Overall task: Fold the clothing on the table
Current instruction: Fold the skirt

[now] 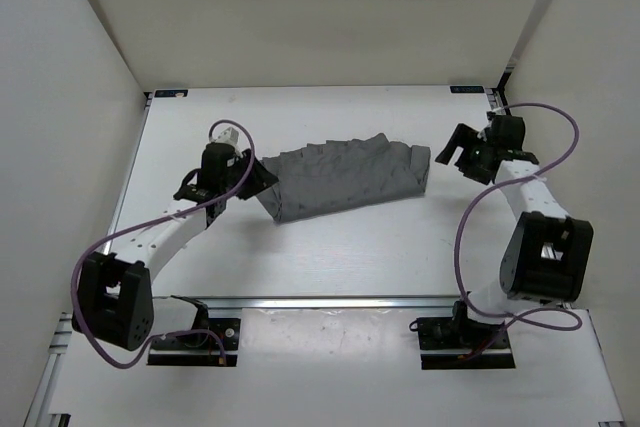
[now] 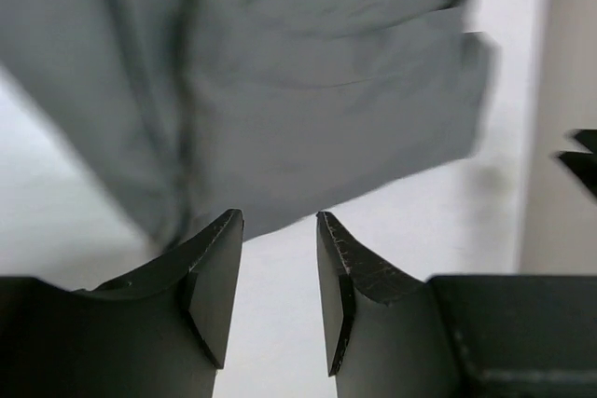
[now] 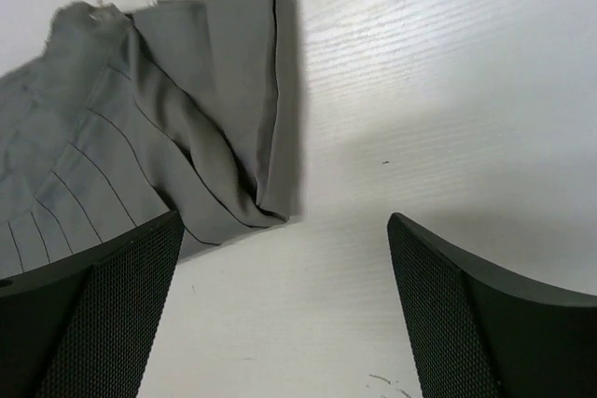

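Observation:
The grey pleated clothing (image 1: 345, 179) lies folded over in a band across the middle of the white table (image 1: 350, 257). My left gripper (image 1: 262, 179) sits at its left end, open; in the left wrist view the left gripper (image 2: 280, 221) has only bare table between its fingers, and the clothing (image 2: 280, 90) lies just ahead. My right gripper (image 1: 450, 152) hovers a little right of the garment's right end, apart from it. In the right wrist view the right gripper (image 3: 284, 226) stands wide open over the table (image 3: 448, 90), with the folded edge of the clothing (image 3: 215, 118) ahead on the left.
White walls close in the table at the left, back and right. A silver rail (image 1: 330, 300) runs along the near edge by the arm bases. Purple cables (image 1: 560, 127) loop off both arms.

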`<state>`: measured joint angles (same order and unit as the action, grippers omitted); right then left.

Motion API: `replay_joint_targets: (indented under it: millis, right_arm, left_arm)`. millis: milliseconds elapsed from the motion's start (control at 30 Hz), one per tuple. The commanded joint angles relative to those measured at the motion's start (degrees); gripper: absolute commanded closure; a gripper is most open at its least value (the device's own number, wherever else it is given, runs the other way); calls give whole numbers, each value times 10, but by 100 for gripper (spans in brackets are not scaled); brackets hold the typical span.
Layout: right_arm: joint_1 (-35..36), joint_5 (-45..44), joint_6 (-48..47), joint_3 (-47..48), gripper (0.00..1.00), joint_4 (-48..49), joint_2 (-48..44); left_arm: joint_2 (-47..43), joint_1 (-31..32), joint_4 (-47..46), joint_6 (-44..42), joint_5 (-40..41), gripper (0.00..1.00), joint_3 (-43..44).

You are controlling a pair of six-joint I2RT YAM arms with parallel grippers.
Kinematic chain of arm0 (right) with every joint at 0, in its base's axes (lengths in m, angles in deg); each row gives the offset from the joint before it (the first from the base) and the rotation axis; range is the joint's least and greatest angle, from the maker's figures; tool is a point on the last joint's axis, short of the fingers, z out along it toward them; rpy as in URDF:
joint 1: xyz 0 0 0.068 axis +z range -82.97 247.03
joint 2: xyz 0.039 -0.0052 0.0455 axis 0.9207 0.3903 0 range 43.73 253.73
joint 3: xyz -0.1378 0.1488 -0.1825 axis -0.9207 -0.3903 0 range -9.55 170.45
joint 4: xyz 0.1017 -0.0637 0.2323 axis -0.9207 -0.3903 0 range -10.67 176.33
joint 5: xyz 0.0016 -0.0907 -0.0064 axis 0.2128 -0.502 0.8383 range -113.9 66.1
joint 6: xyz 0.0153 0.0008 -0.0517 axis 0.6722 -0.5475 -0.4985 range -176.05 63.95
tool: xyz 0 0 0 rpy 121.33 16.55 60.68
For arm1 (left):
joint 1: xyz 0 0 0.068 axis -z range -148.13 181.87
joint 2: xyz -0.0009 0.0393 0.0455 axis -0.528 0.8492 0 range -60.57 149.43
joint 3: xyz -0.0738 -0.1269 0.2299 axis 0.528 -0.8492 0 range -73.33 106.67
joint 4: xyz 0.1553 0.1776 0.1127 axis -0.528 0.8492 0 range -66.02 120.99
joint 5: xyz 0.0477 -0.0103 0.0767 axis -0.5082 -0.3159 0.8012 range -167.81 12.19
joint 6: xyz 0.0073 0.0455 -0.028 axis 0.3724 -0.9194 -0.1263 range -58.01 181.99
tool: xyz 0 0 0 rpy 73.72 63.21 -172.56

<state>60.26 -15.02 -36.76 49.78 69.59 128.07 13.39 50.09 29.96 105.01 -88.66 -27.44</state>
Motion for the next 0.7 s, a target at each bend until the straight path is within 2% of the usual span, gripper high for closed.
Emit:
replay_joint_targets:
  millis: [0,133,467,667]
  right_arm:
    - [-4,67,-40,54,6,-38,59]
    - [-14,136,-52,118,7,-62,157]
    - [7,245,-32,157,10,-13,280]
    - [25,341,2,150,19,35,320]
  left_arm:
    - [-16,-13,85,-58,79,52,-32]
    - [6,-15,116,-86,105,52,-15]
    - [34,-27,105,-95,76,51,-21]
    - [54,-21,80,-96,76,52,-47]
